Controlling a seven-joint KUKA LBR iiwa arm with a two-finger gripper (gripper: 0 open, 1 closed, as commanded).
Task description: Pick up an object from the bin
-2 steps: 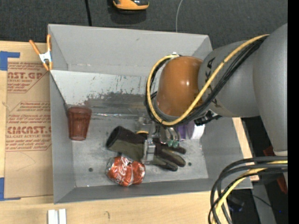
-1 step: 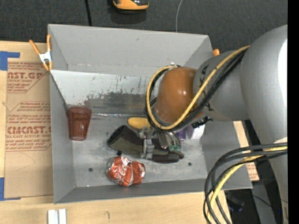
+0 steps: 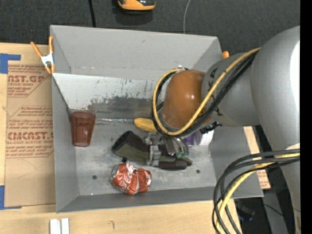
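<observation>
My gripper (image 3: 163,152) is low in the middle of the bin, under the orange wrist cover. Its metal fingers stand among a dark olive block (image 3: 130,146) on the left and a dark brown flat piece (image 3: 174,165) just below. A yellow banana-shaped thing (image 3: 145,125) lies just above it, partly under the arm. A crushed red can (image 3: 130,178) rests below and to the left, apart from the fingers. Whether anything sits between the fingers is hidden.
A brown-red plastic cup (image 3: 82,127) lies against the bin's left wall. A purple and white thing (image 3: 201,138) peeks out under the arm at the right. The arm and its cables cover the bin's right side.
</observation>
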